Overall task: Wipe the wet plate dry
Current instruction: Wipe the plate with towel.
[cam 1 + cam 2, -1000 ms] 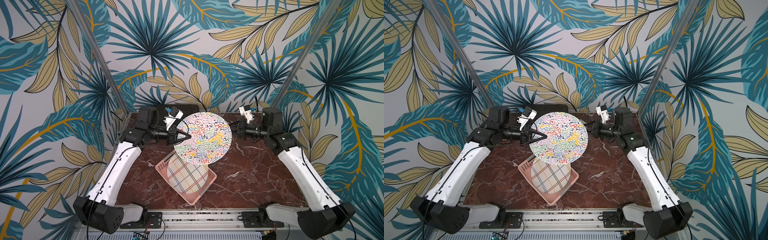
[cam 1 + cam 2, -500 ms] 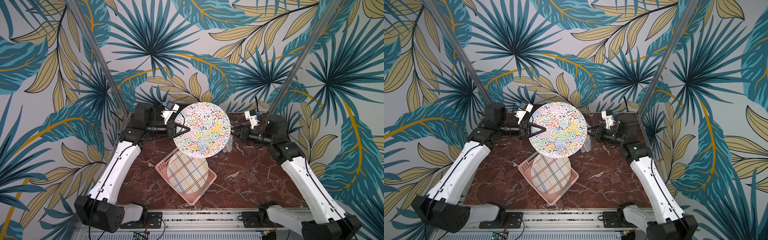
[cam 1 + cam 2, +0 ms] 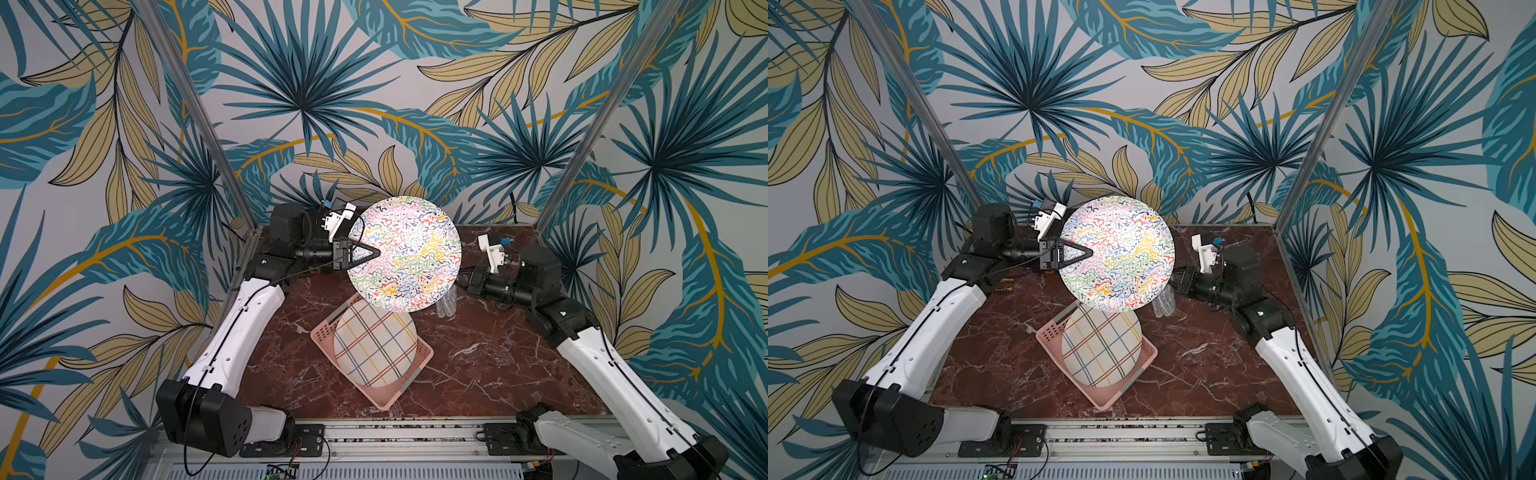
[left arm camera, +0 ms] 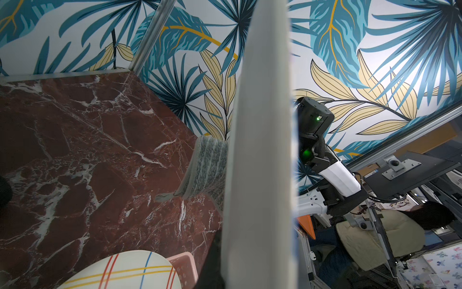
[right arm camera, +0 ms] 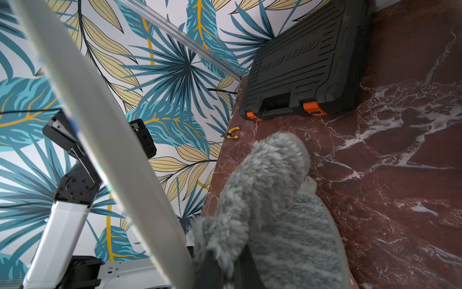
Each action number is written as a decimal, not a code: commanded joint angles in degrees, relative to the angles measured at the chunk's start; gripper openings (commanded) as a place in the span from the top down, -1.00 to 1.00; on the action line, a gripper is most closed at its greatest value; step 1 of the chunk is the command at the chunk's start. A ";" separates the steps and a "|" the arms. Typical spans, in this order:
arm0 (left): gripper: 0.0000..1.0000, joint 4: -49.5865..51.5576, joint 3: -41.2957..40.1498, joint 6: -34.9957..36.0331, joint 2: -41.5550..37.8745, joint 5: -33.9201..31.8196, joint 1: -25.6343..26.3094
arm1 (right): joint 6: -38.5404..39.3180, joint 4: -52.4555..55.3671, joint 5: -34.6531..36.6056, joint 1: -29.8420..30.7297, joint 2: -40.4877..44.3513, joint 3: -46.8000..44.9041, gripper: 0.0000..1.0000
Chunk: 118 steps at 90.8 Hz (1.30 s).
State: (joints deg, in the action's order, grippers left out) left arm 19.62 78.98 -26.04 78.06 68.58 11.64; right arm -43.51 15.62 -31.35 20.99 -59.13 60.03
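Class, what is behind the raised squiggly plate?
A grey cloth, held by the right gripper, shows in the wrist views. In both top views the plate hides the gripper's tips and most of the cloth.

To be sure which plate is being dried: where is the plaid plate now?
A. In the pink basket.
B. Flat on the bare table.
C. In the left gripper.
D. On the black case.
A: the plaid plate lies in the pink basket, while the left gripper holds the squiggle-patterned plate up by its rim.
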 commanded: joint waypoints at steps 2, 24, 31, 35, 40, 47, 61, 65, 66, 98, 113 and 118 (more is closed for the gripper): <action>1.00 -3.14 -0.77 -2.54 1.87 -5.01 -0.04 | 6.24 -6.08 2.39 4.03 3.57 -1.76 1.00; 1.00 -5.58 -0.97 -6.05 2.76 -3.51 -0.04 | 14.96 -8.62 11.96 12.34 5.43 -6.63 1.00; 1.00 -5.90 -1.07 -6.49 3.00 -2.61 0.03 | 18.42 -8.21 16.12 15.56 5.30 -6.43 1.00; 1.00 -5.76 -1.07 -6.69 3.13 -2.29 0.04 | 19.94 -8.58 18.34 17.06 5.58 -6.46 1.00; 1.00 -5.65 -1.13 -6.87 3.21 -2.22 0.05 | 21.64 -9.52 20.90 19.20 5.96 -6.70 1.00; 1.00 -5.72 -1.33 -7.10 3.29 -2.05 0.10 | 23.90 -10.05 24.84 21.69 6.47 -6.64 1.00; 1.00 -5.76 -1.82 -7.35 3.33 -1.76 0.05 | 27.12 -10.69 29.95 25.47 5.59 -5.59 1.00; 1.00 -5.92 -2.00 -7.55 3.39 -1.59 0.13 | 28.30 -10.61 31.43 27.34 4.87 -5.12 1.00; 1.00 -5.96 -1.99 -7.67 3.40 -1.55 0.14 | 28.61 -10.61 32.01 27.69 4.71 -4.94 1.00; 1.00 -5.82 -2.55 -8.15 3.61 -1.52 0.40 | 38.51 -13.40 53.29 40.84 -4.12 1.41 1.00; 1.00 -5.83 -2.42 -8.47 3.83 -1.54 0.40 | 45.39 -17.48 67.06 46.59 -11.89 5.38 1.00; 1.00 -5.82 -2.34 -8.60 3.99 -1.44 0.40 | 47.68 -19.16 71.14 47.78 -15.24 6.94 1.00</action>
State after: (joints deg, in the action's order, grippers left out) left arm 14.63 77.12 -35.75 81.95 65.52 11.46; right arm -2.55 6.52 25.39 66.85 -70.13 63.59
